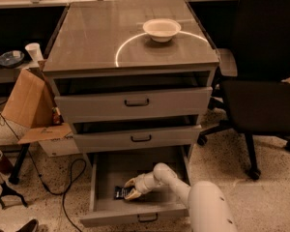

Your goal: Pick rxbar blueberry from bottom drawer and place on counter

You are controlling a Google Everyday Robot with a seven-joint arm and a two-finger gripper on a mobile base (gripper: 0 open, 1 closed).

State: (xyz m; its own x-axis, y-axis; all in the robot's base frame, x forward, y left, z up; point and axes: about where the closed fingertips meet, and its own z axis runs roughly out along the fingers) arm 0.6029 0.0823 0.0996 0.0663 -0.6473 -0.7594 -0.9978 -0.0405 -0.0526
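Note:
The bottom drawer (106, 175) stands pulled out, its grey inside showing. The rxbar blueberry (120, 193), a dark flat bar, lies on the drawer floor near the front left. My gripper (131, 188) reaches down into the drawer from the lower right, its pale fingers (133, 194) spread apart right beside the bar's right end and partly over it. The bar lies flat, not lifted. The counter (96, 37) is the cabinet's glossy grey-brown top with a curved light reflection.
A white bowl (161, 29) sits on the counter at the back right. The two upper drawers (135, 103) are slightly open. A black office chair (266, 81) stands to the right. A cardboard box (26, 105) and cables lie on the left floor.

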